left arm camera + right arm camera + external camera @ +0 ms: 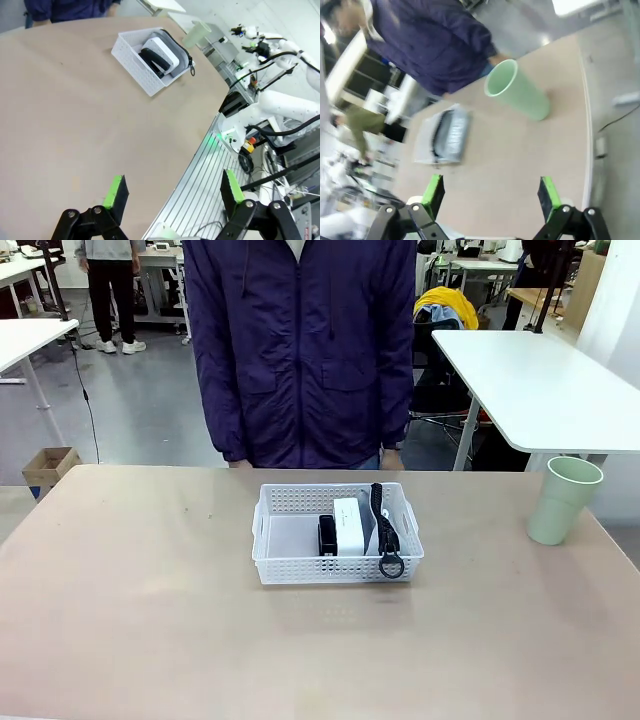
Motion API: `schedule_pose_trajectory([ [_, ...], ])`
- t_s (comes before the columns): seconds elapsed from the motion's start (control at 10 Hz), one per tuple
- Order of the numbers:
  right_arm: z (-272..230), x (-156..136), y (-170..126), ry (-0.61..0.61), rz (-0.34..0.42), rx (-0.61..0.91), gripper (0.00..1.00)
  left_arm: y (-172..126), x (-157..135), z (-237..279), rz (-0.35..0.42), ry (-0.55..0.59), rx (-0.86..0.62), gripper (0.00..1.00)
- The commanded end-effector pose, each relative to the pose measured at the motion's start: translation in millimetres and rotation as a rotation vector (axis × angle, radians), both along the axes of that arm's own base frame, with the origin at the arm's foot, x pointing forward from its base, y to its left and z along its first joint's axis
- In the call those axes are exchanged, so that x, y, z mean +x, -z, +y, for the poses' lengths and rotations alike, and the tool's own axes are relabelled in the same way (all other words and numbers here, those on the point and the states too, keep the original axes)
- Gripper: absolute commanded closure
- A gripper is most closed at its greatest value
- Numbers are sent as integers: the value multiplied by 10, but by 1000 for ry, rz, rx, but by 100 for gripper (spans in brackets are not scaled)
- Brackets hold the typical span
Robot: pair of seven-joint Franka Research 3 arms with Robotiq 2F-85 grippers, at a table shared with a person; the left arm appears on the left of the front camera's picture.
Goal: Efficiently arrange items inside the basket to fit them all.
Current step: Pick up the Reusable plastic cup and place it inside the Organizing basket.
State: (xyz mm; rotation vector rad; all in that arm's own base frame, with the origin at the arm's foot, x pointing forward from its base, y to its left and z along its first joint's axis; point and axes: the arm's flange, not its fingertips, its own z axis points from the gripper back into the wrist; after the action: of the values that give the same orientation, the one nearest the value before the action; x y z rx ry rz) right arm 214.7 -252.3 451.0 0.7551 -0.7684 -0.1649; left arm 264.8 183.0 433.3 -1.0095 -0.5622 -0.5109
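The white lattice basket (290, 565) sits mid-table and holds a black stapler (327, 535), a small white box (348, 526) and a grey pouch with a black strap (384, 530) set on edge along its right wall. Its left half is bare. In the left wrist view the basket (134, 61) lies far off with the box (161, 50) and stapler (155, 61) inside. The pale green cup (562, 500) stands upright at the table's right edge, outside the basket. My left gripper (173, 192) is open over the near table edge. My right gripper (491, 194) is open, with the cup (517, 91) ahead of it.
A person in a dark blue jacket (300, 350) stands at the far side, right behind the basket. A white table (540, 380) stands at the back right. A cardboard box (48, 468) sits on the floor at the left. The right arm's base (229, 130) stands beyond the table edge.
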Motion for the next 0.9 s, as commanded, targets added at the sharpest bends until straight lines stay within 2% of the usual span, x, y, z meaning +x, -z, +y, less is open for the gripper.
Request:
schedule_pose_trajectory([
  [0.0, 212, 147, 361, -133, -199, -413, 0, 3, -18, 0, -21, 11, -11, 3],
  [0.1, 216, 172, 553, -260, -304, -483, 0, 3, -18, 0, -21, 11, -11, 3],
  [0.4, 329, 170, 818, -383, -319, -617, 0, 3, -18, 0, -21, 11, -11, 3],
  [0.5, 342, 195, 890, -409, -313, -601, 0, 3, -18, 0, -21, 11, -11, 3],
  [0.6, 357, 193, 917, -401, -271, -561, 0, 3, -18, 0, -21, 11, -11, 3],
  [0.7, -86, 417, 491, -419, -286, -607, 0, 3, -18, 0, -21, 11, -11, 3],
  [0.8, -86, 417, 491, -419, -286, -607, 0, 3, -18, 0, -21, 11, -11, 3],
])
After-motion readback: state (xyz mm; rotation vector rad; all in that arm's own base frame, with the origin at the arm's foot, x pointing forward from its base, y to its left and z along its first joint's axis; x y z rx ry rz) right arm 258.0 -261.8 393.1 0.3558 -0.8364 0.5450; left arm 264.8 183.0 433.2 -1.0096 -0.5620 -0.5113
